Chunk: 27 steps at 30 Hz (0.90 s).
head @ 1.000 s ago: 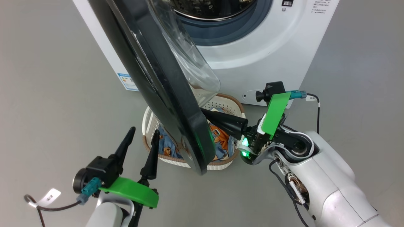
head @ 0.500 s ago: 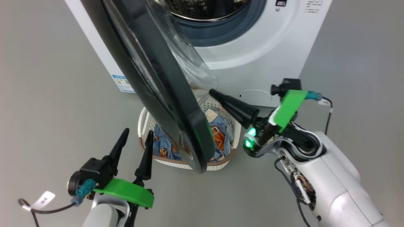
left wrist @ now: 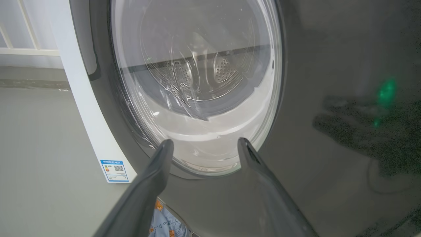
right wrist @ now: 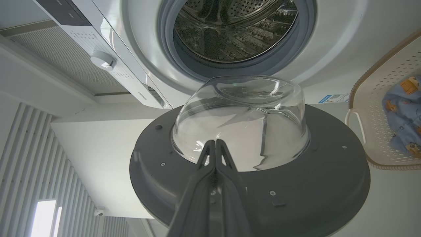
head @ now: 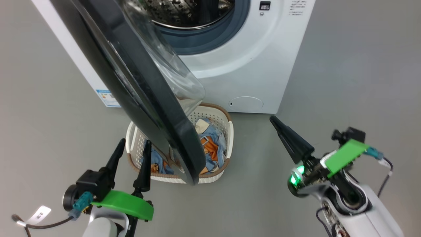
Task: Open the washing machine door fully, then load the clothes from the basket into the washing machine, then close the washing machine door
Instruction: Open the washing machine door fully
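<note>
Opening step: washing machine door half open; left gripper spread at 7 o'clock, right gripper closed, empty; next I'd back the right gripper away from the door and open its jaws

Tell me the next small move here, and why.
Probably draw the right gripper back to the right, away from the washing machine door, and open its jaws. The door stands only partly open, hanging over the basket and covering part of the clothes; the left gripper, jaws open, sits on its outer side.
</note>
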Motion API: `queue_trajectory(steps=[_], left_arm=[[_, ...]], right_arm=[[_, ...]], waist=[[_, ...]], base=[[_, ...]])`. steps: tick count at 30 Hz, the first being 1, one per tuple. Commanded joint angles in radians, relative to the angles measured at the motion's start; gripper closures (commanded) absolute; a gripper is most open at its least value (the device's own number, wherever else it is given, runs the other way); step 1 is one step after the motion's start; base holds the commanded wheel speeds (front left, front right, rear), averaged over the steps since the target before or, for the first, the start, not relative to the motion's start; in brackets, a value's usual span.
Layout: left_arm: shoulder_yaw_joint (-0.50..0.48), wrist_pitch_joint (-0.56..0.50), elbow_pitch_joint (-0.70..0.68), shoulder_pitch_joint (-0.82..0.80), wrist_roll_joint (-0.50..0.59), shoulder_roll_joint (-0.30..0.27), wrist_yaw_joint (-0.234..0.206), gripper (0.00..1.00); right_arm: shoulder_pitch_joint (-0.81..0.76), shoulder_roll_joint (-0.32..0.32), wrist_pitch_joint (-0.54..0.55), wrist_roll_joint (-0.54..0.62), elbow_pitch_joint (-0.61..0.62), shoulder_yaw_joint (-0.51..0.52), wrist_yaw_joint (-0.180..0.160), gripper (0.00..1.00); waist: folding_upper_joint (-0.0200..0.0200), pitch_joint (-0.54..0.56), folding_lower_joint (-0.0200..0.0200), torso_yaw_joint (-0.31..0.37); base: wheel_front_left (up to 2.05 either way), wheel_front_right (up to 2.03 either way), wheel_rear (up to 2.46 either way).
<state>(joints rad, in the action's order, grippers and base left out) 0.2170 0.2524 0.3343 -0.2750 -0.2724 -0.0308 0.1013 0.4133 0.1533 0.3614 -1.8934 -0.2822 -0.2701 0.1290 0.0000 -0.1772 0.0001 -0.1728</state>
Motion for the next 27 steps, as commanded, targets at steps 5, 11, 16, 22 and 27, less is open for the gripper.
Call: queue_trajectory(steps=[5, 11, 16, 22, 27], left_arm=[[-0.045, 0.009, -0.017, 0.008, 0.013, -0.020, 0.005, 0.00], [-0.056, 0.009, -0.016, 0.026, 0.010, -0.020, 0.008, 0.00], [-0.072, 0.009, -0.017, 0.035, 0.010, -0.021, 0.009, 0.00], [-0.084, 0.009, -0.016, 0.043, 0.021, -0.025, 0.010, 0.00], [-0.104, 0.009, -0.019, 0.050, 0.018, -0.025, 0.008, 0.00]], right_arm=[[-0.126, -0.006, -0.102, 0.110, 0.098, 0.013, 0.002, 0.00], [-0.254, -0.007, -0.254, 0.248, 0.157, 0.041, 0.002, 0.00], [-0.310, 0.049, -0.427, 0.465, 0.148, 0.055, 0.002, 0.00], [-0.323, 0.125, -0.610, 0.873, 0.048, 0.144, 0.002, 0.00], [-0.323, 0.076, -0.622, 1.202, 0.061, 0.307, 0.002, 0.00]], waist=[[0.0000, 0.031, -0.0001, 0.033], [0.0000, 0.056, -0.0001, 0.052], [0.0000, 0.068, -0.0001, 0.065], [0.0000, 0.080, -0.0001, 0.082], [0.0000, 0.091, -0.0001, 0.090]], base=[[0.00, 0.00, 0.00], [0.00, 0.00, 0.00], [0.00, 0.00, 0.00], [0.00, 0.00, 0.00], [0.00, 0.00, 0.00]])
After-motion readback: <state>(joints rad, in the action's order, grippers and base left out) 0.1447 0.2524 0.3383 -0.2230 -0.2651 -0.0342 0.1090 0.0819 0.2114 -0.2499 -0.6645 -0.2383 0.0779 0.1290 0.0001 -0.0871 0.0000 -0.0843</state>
